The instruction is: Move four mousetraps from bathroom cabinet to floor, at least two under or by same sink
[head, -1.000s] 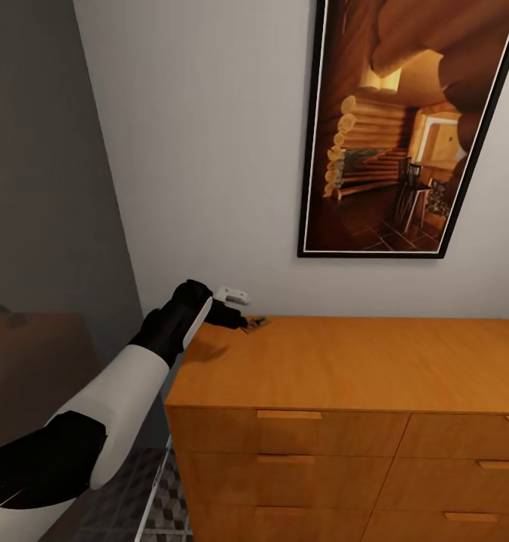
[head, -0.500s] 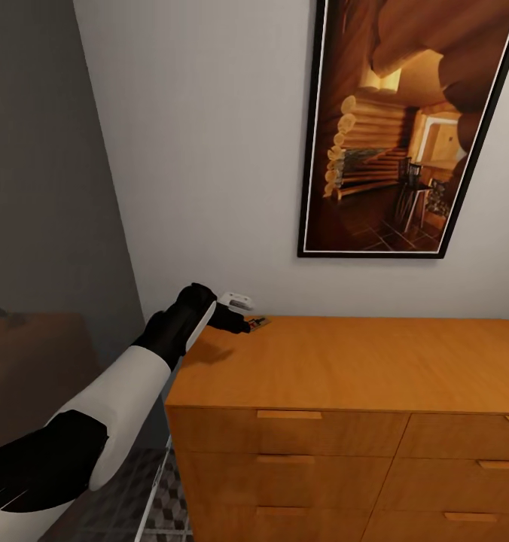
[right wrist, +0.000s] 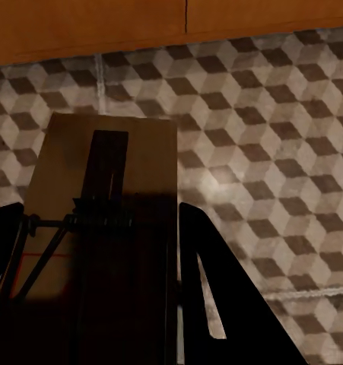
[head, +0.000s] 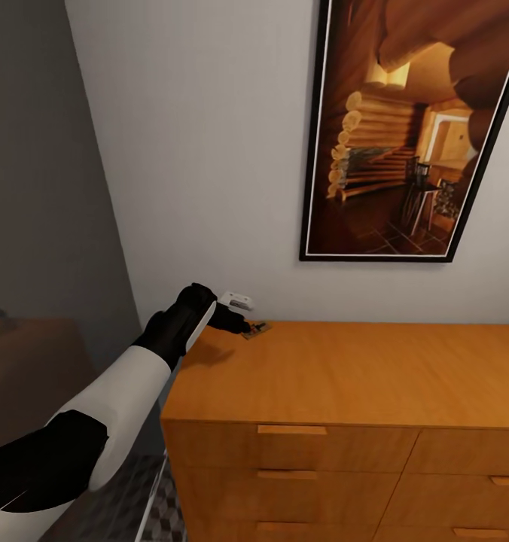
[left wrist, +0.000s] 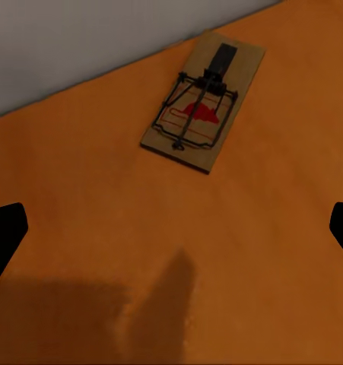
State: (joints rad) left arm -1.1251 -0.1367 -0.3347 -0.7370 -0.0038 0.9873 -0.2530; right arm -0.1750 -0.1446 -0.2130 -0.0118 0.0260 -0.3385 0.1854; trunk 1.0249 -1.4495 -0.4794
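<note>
Head view shifted; left gripper [left wrist: 171, 228], jaws spread, remains poised before small brown wooden mousetrap [left wrist: 204, 101] on orange-brown cabinet [head: 375, 376]: grasp pending

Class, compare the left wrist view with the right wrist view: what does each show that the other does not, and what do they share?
The left wrist view alone shows a mousetrap lying free on the cabinet's top by the pale wall, ahead of the open left gripper. The right wrist view alone shows the cube-patterned floor beneath a second mousetrap between the right gripper's fingers. Both show a mousetrap and orange-brown cabinet wood.
</note>
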